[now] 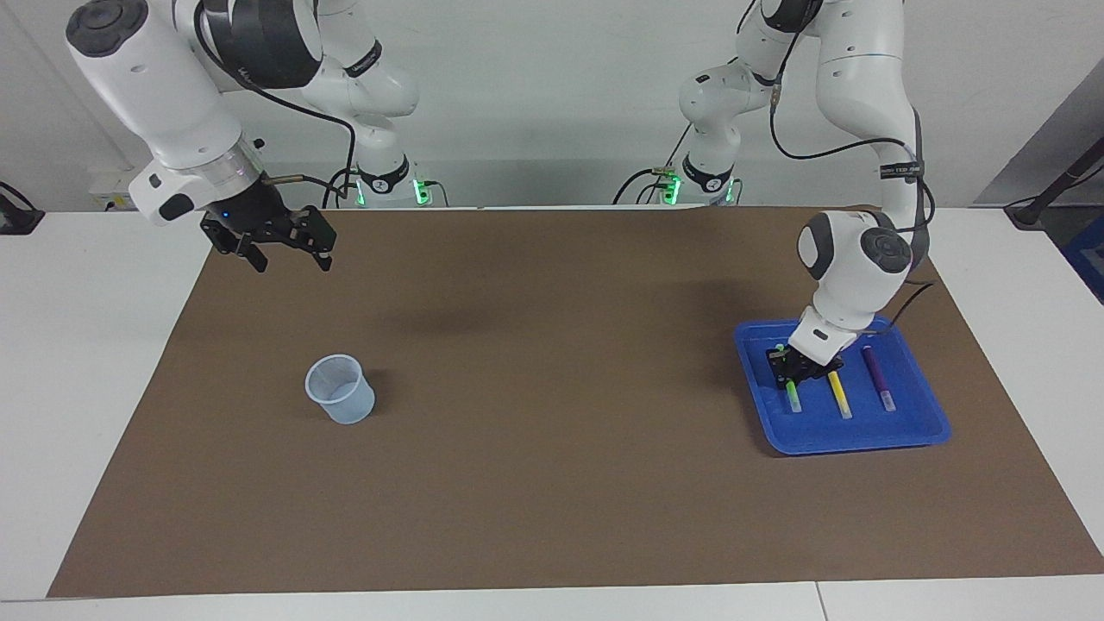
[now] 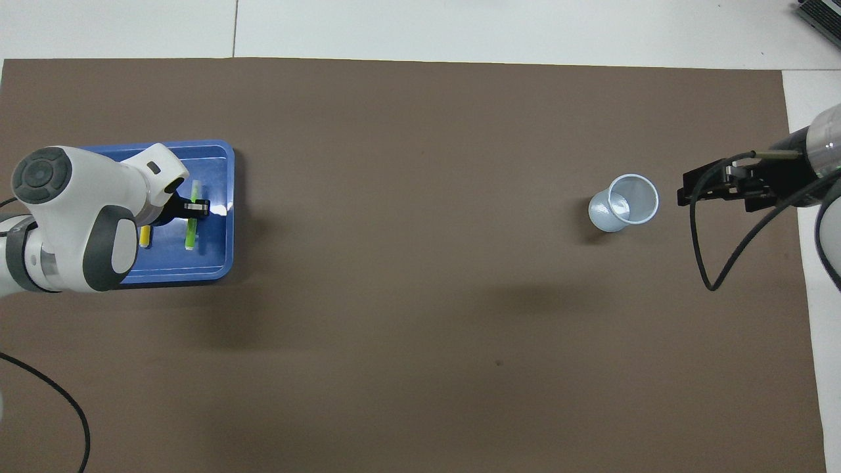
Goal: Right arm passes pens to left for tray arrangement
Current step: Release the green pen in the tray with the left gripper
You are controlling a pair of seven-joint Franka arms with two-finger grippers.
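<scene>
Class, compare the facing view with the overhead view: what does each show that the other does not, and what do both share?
Only the facing view shows the purple pen in the tray and both arms' bases.

Only the overhead view looks straight into the cup, which seems empty.

Both show the blue tray, the left gripper shut on the green pen, the yellow pen, the cup and the open right gripper, waiting.

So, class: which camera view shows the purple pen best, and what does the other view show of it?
The facing view. There the purple pen lies in plain sight in the blue tray, beside the yellow pen. In the overhead view the left arm covers that part of the tray, so the purple pen cannot be seen.
</scene>
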